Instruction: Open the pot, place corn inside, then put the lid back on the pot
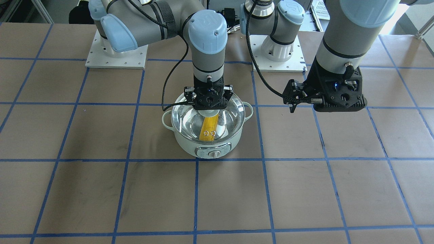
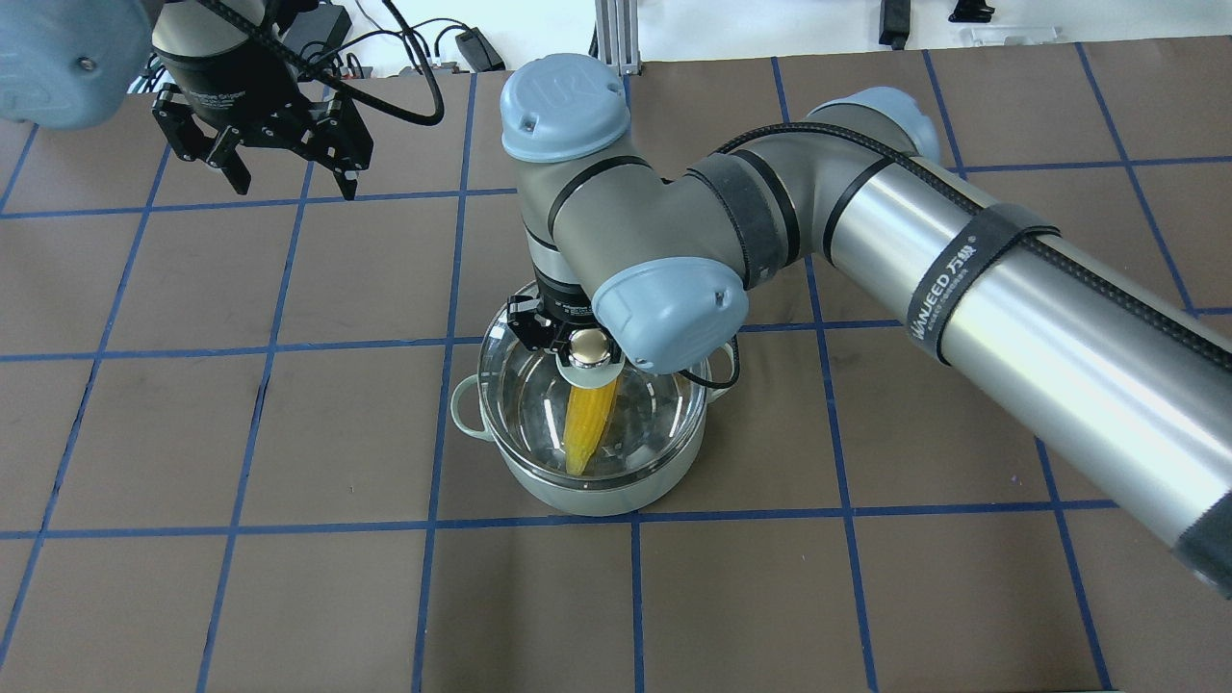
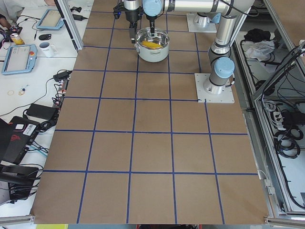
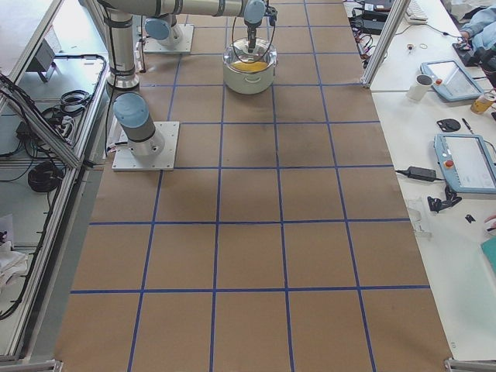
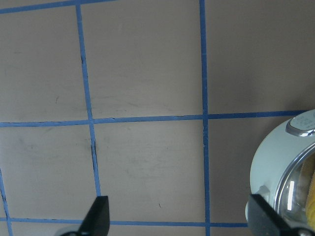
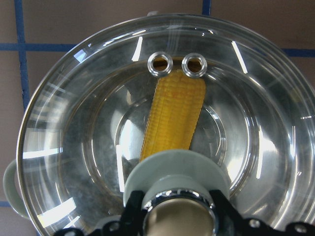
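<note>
Pot (image 1: 190, 149): mid-worktop (image 1: 101, 135), lid (image 1: 183, 117) resting on its rim.
Corn (image 1: 207, 127): inside the pot, under the glass.
Right gripper (image 6: 179, 219): clamped on the lid knob.
Left gripper (image 2: 294, 188): spread wide, empty, well aside.

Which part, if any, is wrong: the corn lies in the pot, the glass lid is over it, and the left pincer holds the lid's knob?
The arm is wrong: the right pincer holds the knob of the lid, as the overhead view shows. The left pincer hangs open, apart. The corn lies in the pot.
</note>
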Controlling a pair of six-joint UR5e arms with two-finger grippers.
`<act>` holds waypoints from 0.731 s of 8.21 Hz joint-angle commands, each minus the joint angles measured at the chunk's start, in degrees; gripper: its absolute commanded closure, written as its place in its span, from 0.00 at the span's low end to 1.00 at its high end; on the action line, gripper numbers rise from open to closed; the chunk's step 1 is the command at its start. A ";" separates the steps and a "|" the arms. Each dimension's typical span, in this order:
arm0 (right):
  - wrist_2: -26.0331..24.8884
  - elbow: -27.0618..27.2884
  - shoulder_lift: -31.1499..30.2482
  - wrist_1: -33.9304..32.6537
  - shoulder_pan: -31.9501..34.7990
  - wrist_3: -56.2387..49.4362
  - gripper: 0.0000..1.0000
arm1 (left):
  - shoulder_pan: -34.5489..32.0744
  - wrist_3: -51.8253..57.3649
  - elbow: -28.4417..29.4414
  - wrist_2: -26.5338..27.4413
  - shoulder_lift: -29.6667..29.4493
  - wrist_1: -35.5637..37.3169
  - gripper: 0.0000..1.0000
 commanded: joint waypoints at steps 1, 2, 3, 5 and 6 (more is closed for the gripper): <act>0.09 0.00 0.00 0.91 0.00 0.02 1.00 | 0.05 0.90 0.03 0.00 -0.01 -0.05 0.00; 0.18 0.00 0.00 0.91 0.00 0.02 1.00 | 0.05 0.90 0.03 0.18 -0.01 -0.05 0.00; 0.26 0.00 0.00 0.83 0.00 0.02 1.00 | 0.05 0.90 0.03 -0.08 -0.09 -0.14 0.00; 0.70 0.00 0.09 0.56 0.00 -0.07 1.00 | 0.05 0.90 0.12 0.09 -0.18 -0.14 0.00; 0.62 0.00 0.09 0.65 0.00 -0.07 1.00 | 0.05 0.90 0.03 0.09 -0.18 -0.14 0.00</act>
